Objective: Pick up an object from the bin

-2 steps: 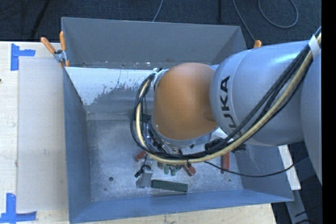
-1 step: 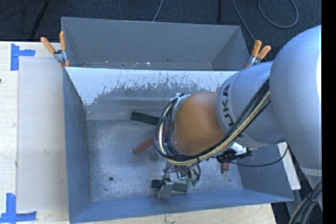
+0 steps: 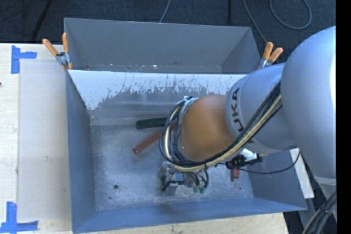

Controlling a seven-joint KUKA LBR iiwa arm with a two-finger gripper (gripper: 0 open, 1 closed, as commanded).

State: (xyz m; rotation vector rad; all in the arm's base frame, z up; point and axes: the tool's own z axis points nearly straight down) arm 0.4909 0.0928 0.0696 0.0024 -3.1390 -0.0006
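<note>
Gripper [image 3: 174, 182] is low over the floor of the bin [image 3: 115, 161], near the front wall and about midway across. Above it is the arm [image 3: 307, 101], which reaches in from the right. Nothing can be seen lifted, so I judge the pick not yet made: grasping and raising are left.

Two loose things lie to the upper left of the gripper. A brown stick [image 3: 147, 144] lies slantwise and near. A dark stick [image 3: 151, 123] lies beyond it, almost level, close under the back slope. Their right ends pass behind the orange cover [image 3: 204, 127] and the cables [image 3: 171, 140] looped round it. The gripper is beside the brown stick, not round it as far as I can see.

Much is hidden. The cover and the arm blot out the right half of the floor. Whether the gripper is open or closed, I cannot tell; its tip is a dark tangle. I also cannot tell whether anything lies under it. A small red bit [image 3: 235, 175] under the arm may be part of the robot or a loose thing.
</note>
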